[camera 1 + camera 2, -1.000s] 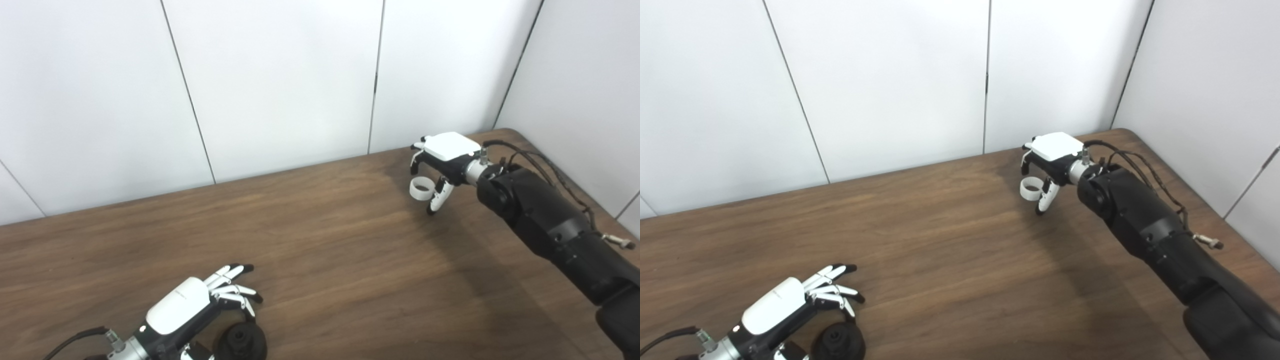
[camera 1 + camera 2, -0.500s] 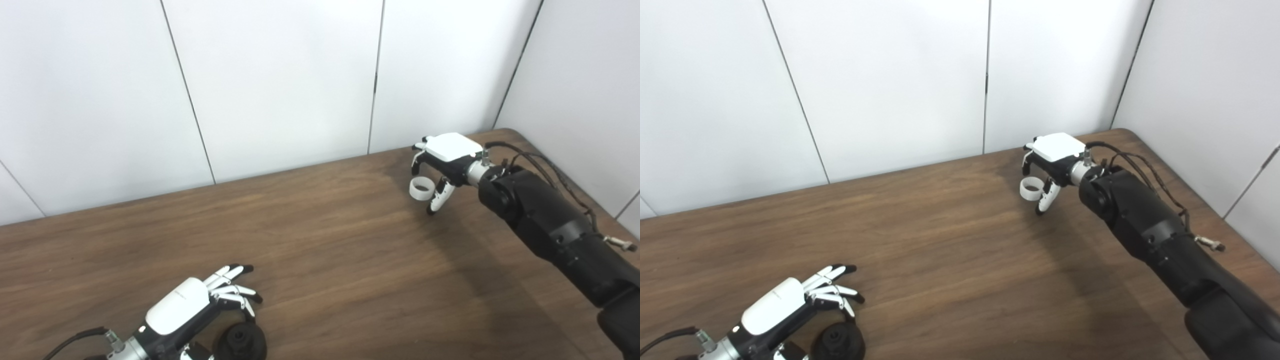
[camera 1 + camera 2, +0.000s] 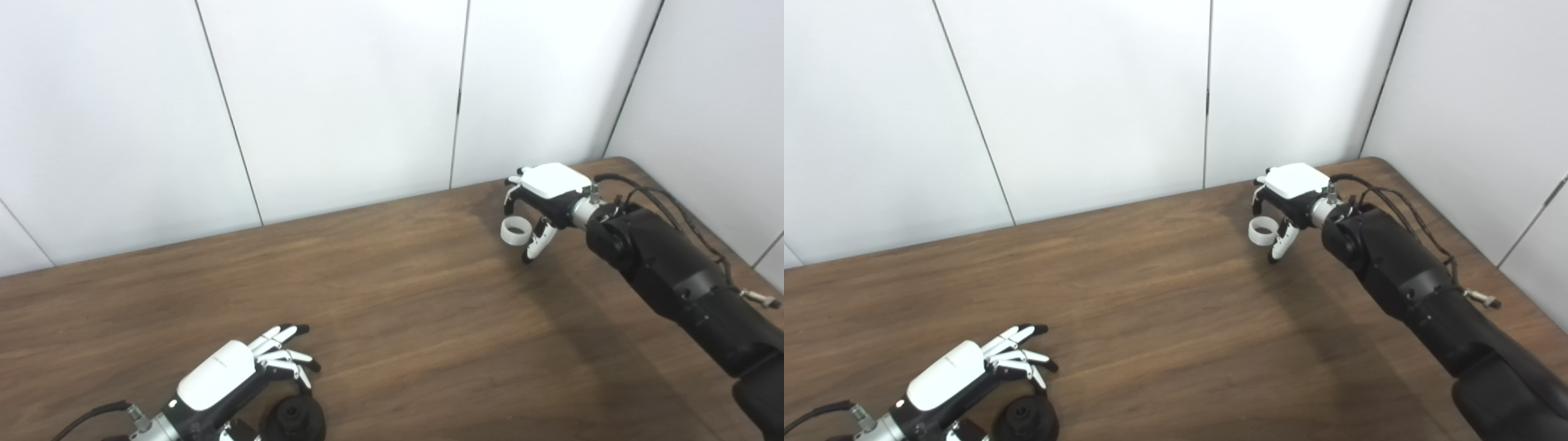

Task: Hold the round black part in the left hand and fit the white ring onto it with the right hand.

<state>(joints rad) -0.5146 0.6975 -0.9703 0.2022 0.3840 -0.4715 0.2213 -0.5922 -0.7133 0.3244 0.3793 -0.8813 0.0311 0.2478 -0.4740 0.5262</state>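
The round black part (image 3: 294, 419) sits on the table at the bottom edge, left of centre. My left hand (image 3: 236, 376) lies just behind and left of it with its fingers apart, holding nothing; its thumb is cut off by the picture's edge. At the far right the white ring (image 3: 515, 231) rests low at the table surface. My right hand (image 3: 542, 202) arches over it, its fingers on the ring's far side and its thumb against the near right side, not yet shut on the ring.
The brown wooden table (image 3: 398, 306) meets white wall panels at the back and on the right. Its rounded far right corner (image 3: 625, 160) lies just behind my right hand. Cables (image 3: 674, 205) run along the black right forearm.
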